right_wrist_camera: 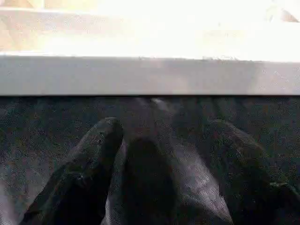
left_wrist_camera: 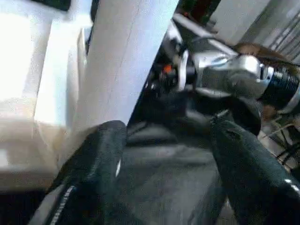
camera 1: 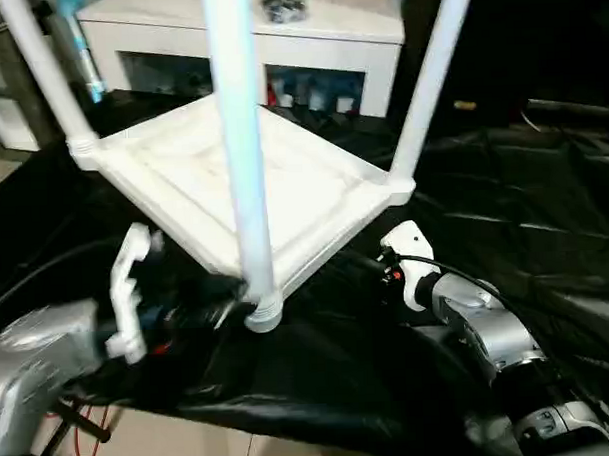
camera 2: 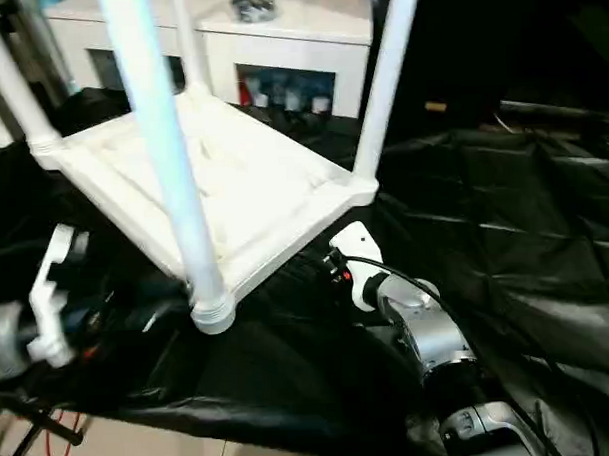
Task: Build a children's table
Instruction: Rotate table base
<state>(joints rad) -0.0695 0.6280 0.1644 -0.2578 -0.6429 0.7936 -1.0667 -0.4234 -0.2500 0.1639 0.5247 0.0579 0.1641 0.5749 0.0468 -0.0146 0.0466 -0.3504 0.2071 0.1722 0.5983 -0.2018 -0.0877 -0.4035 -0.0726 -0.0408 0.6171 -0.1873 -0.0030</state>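
Head stereo pair looking down on upturned tabletop point(camera 1: 253, 190), wrist cameras close along black fingers point(left_wrist_camera: 93, 159), sharing its edge

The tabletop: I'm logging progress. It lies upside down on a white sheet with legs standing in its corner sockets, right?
Not quite: the sheet is black, not white, as the left eye view shows. The rest holds: the tabletop lies underside up, with legs standing in its corner sockets.

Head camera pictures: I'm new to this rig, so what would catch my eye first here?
The white tabletop lies upside down on the black sheet, its legs pointing up. The nearest leg rises in the near corner socket. The left pincer is open beside that leg; the right pincer hovers open by the tabletop's edge.
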